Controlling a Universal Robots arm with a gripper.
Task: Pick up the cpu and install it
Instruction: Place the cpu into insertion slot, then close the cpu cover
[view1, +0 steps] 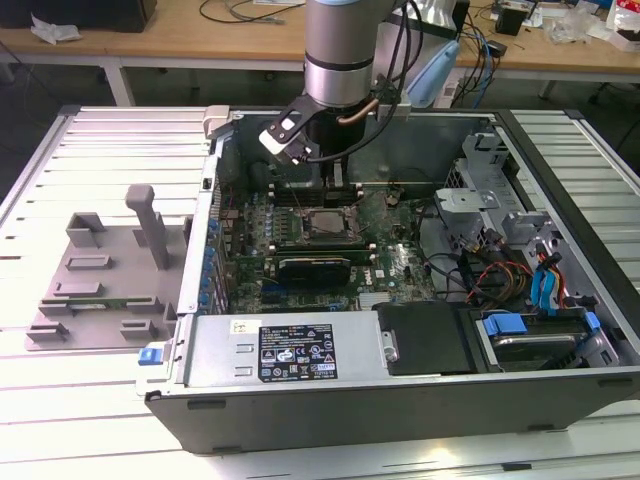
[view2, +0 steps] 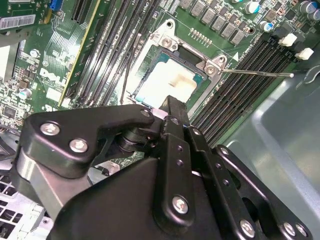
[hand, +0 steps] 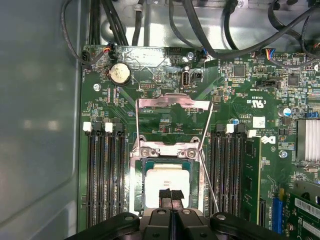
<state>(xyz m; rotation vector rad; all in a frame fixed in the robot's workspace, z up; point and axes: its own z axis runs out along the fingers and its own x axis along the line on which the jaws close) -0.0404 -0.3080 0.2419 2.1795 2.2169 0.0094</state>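
The cpu lies flat inside the socket frame on the motherboard, its bright metal top facing up and its thin green rim showing along the edges in both wrist views. It looks seated level rather than tilted, though whether it is fully home I cannot tell.

The gripper hangs directly over the near part of the chip. Its two black fingertips are pressed together with only a hairline between them, and nothing is caught there. Whether the tips touch the metal top is not clear.

I judge the chip to be light, thin and stiff, with a smooth lid that would slip under a loose pinch. The contact side and the socket beneath are likely delicate, so it wants holding by two opposite edges of the rim, kept level, never dragged.

Just beyond the socket the hinged load plate stands swung open, and the thin retention lever slants beside it, unlatched. Rows of memory slots flank the socket on both sides, and a coin cell sits farther off.

In the exterior view the arm reaches down into the open computer case. On that view's left, a grey plastic tray rests well apart on the slatted table
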